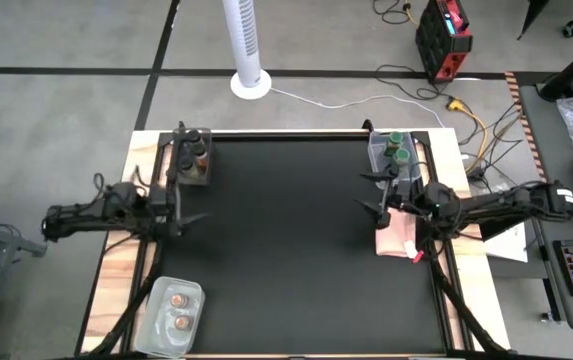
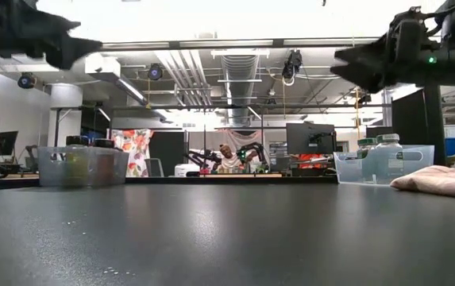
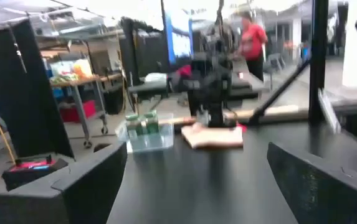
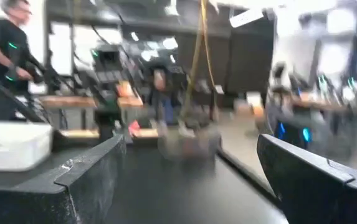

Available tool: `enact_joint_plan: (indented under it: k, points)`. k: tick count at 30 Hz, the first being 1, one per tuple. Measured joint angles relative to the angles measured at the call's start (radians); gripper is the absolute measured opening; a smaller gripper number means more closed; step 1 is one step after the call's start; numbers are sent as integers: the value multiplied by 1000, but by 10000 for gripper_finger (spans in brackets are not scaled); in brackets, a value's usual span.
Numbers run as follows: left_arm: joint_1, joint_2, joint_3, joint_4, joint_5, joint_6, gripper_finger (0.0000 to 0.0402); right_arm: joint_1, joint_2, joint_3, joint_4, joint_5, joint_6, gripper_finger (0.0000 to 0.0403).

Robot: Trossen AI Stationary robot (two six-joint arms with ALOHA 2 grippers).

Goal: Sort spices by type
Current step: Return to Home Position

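Note:
All the spice jars sit in three clear tubs. Dark-lidded jars [image 1: 197, 152] are in the far-left tub [image 1: 207, 176]. Green-lidded jars [image 1: 398, 148] are in the far-right tub [image 1: 377, 152], which also shows in the left wrist view as the green-jar tub [image 3: 144, 132]. Pinkish-brown-topped jars [image 1: 177, 308] are in the near-left tub [image 1: 156, 325]. My left gripper [image 1: 194, 218] hovers open over the table's left side. My right gripper [image 1: 370, 195] hovers open over the right side, just near of the green-jar tub. Both are raised above the table in the low view.
A pink cloth [image 1: 398, 238] lies at the table's right edge under my right arm, and it shows as the cloth [image 2: 441, 179] in the low view. The black mat [image 1: 286, 250] between the arms is bare. Off the table stand a white tower fan [image 1: 248, 45] and a red device [image 1: 442, 40].

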Motion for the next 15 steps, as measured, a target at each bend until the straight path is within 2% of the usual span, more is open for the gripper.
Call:
enact_joint_plan:
  k: [4, 7, 12, 15]
  points:
    - [-26, -9, -100, 80, -13, 18, 371, 1, -33, 0, 146, -138, -46, 351]
    - [-25, -9, -129, 166, -47, 22, 371, 1, -120, 0, 183, -161, -73, 348]
    - [-25, -9, -77, 86, -158, 0, 371, 1, -378, 0, -38, -236, -104, 347]
    - [-25, -8, -66, 50, -182, -13, 371, 1, -556, 0, -194, -268, -132, 347]
